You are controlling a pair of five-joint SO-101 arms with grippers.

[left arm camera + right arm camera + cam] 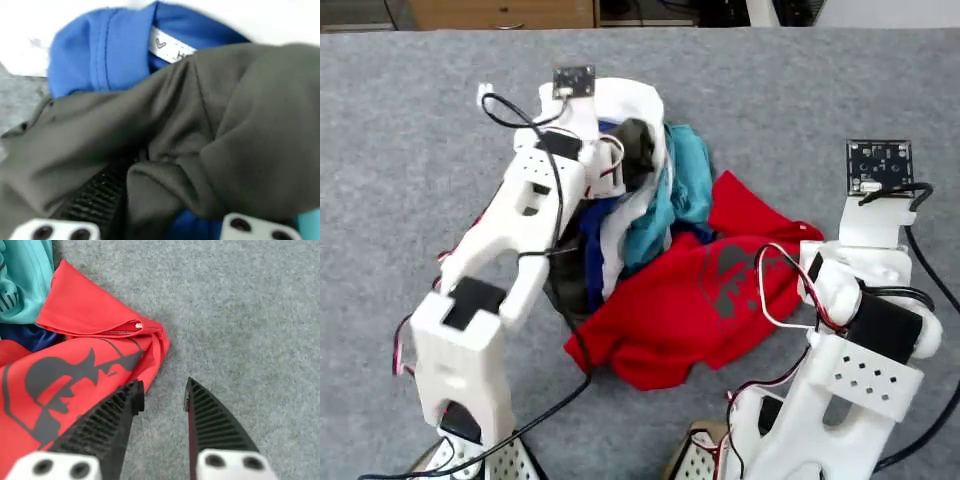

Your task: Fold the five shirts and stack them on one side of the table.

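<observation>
With the dark grey shirt (240, 125) at the open left gripper (632, 155) atop the pile (665, 215) at mid-table (420, 150) and the right gripper (162, 395) spread beside the red shirt (75, 375), tangled neighbours could be dragged up too.

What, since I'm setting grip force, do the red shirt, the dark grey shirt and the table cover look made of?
The red shirt: thin matte knit, likely cotton jersey; soft folds, stitched hem, flat dark print. The dark grey shirt: smoother, faintly sheened fabric, perhaps synthetic; rounded creases. The table cover: grey, fuzzy felt- or carpet-like textile; speckled nap.
</observation>
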